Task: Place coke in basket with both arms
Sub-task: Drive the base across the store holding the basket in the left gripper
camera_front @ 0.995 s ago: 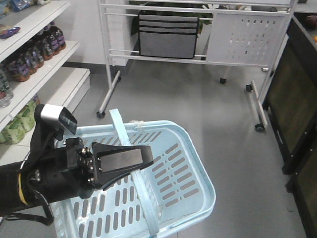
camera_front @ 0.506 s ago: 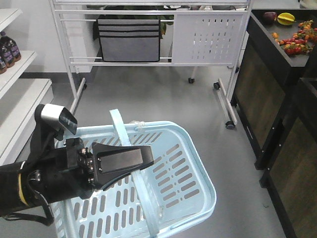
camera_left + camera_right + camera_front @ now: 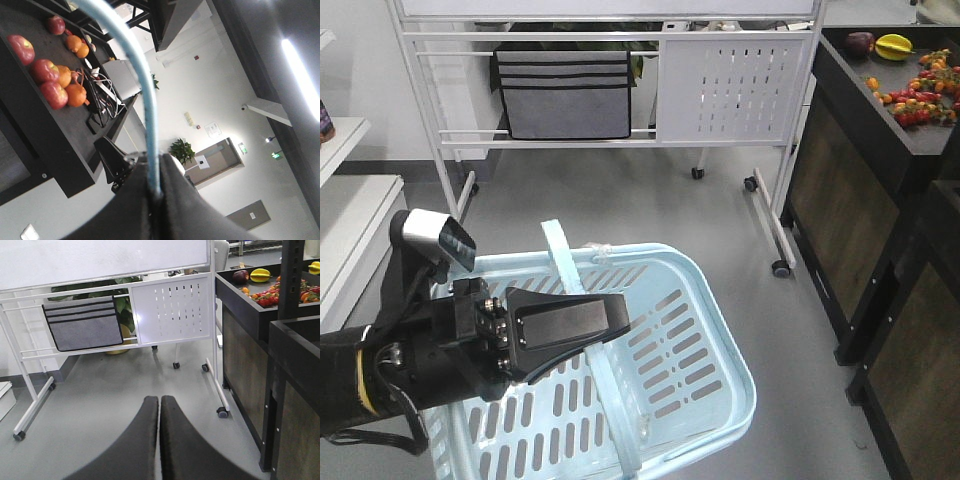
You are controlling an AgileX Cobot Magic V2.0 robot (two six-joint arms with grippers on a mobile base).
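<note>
The left arm [image 3: 390,370] enters the front view from 8 o'clock, roughly level, with its forearm directed toward 3 o'clock. The left tool [image 3: 612,320] is clamped on the hoop handle [image 3: 560,258] of the basket [image 3: 728,335]; the wrist view shows both jaws pinching the strip. The basket occupies 6 o'clock above the grey floor [image 3: 650,210]; whether it touches the floor cannot be told. The right tool [image 3: 159,404] has its jaws pressed together on nothing and is aimed at 12 o'clock toward a wheeled white stand [image 3: 170,315].

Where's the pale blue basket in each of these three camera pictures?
Front: basket fills the lower middle, handle clamped in the left end effector.
Left wrist: only its handle, a blue arc running top to bottom centre.
Right wrist: not in it.
Shared landmark: the black fruit counter, right in front and right wrist, upper left in left wrist.
</note>
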